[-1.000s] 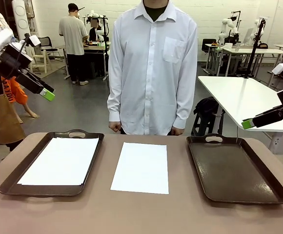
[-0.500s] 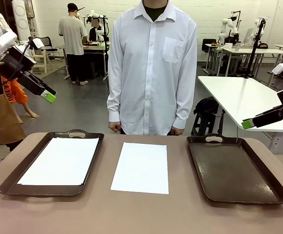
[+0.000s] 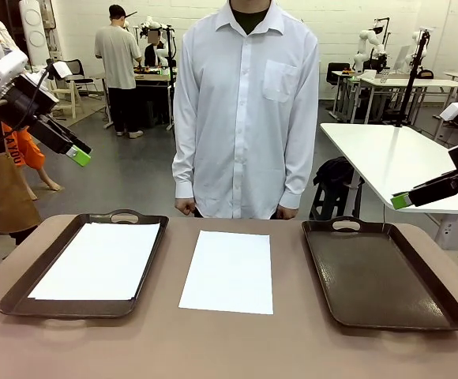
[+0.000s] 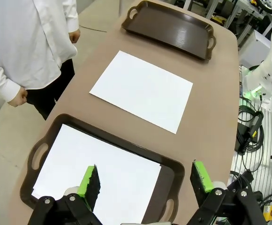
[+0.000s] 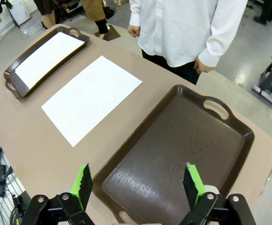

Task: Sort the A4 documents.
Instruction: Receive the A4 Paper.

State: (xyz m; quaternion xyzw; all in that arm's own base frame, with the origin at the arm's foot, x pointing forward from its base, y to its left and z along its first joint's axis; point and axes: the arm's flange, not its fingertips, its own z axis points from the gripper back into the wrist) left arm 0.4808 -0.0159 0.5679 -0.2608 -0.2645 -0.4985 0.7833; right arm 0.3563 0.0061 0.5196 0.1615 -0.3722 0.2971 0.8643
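One white A4 sheet (image 3: 229, 271) lies flat on the bare table between the two trays; it also shows in the wrist views (image 4: 142, 89) (image 5: 92, 97). Another sheet (image 3: 99, 259) (image 4: 96, 176) rests inside the left dark brown tray (image 3: 17, 290). The right tray (image 3: 379, 272) (image 5: 173, 154) holds nothing. My left gripper (image 3: 77, 154) (image 4: 145, 180) hangs open, high above the left tray's far corner. My right gripper (image 3: 401, 200) (image 5: 138, 183) is open too, high over the right tray's far right side.
A person in a white shirt (image 3: 246, 110) stands at the far edge, hands down by the sides. The brown tabletop (image 3: 229, 343) has rounded corners. A white table (image 3: 391, 158) stands behind on the right; other people and tables are farther back.
The left gripper drifted very slightly; the sheets, trays, right gripper and person stay put.
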